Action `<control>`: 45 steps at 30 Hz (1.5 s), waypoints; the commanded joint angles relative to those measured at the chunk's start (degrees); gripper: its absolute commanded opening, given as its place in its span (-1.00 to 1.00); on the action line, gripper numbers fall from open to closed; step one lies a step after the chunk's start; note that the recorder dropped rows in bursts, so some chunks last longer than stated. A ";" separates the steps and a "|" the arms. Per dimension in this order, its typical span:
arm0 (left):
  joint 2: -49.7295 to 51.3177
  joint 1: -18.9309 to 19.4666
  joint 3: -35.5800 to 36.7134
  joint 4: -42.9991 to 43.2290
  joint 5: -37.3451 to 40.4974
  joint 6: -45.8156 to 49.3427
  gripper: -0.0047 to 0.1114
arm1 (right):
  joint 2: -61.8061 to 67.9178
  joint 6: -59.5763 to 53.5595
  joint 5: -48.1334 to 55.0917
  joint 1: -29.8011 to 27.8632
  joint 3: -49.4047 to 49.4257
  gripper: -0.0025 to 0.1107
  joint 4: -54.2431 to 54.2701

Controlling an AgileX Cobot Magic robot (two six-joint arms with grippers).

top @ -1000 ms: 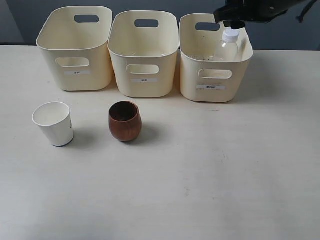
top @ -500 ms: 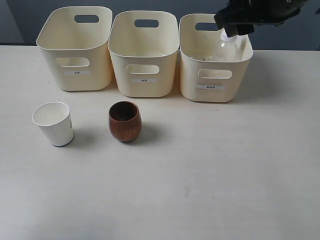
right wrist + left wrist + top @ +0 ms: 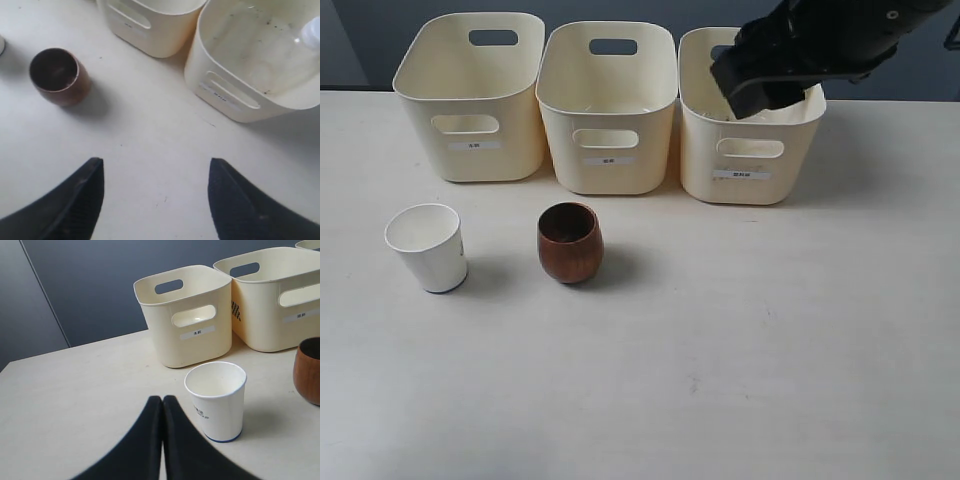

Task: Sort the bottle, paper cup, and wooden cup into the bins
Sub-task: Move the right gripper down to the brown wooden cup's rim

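The paper cup [image 3: 428, 247] stands upright at the front left, close beside my shut left gripper [image 3: 162, 400]. To its right, apart from it, stands the wooden cup [image 3: 570, 242]. My right gripper [image 3: 155, 165] is open with nothing between its fingers, and its arm [image 3: 800, 50] hangs over the right bin [image 3: 750, 150]. Inside that bin lies the bottle [image 3: 311, 35]; only its white cap and clear shoulder show in the right wrist view. The arm hides it in the exterior view. The left bin [image 3: 470, 100] and middle bin [image 3: 607, 110] hold nothing that I can see.
The three bins stand in a row along the back of the pale table [image 3: 740, 350]. A dark wall rises behind them. The wooden cup [image 3: 59, 75] also shows in the right wrist view, in front of the middle bin [image 3: 150, 30].
My right arm has swung lower and to the left over the right bin, covering the bottle that showed there before. Both cups stay where they were.
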 commanded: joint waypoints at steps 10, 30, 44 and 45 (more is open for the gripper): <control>-0.28 -0.42 0.07 0.00 -0.34 -0.11 -0.92 | -0.35 -4.89 -1.81 8.11 -0.37 0.07 7.19; -0.28 -0.42 0.07 0.00 -0.34 -0.11 -0.92 | 20.17 -17.17 -21.64 18.78 -0.37 0.07 7.56; -0.28 -0.42 0.07 0.00 -0.34 -0.11 -0.92 | 29.76 -17.27 -32.10 18.66 -0.37 0.07 0.31; -0.28 -0.42 0.07 0.00 -0.34 -0.11 -0.92 | 29.86 -17.27 -32.34 18.66 -0.37 0.07 0.31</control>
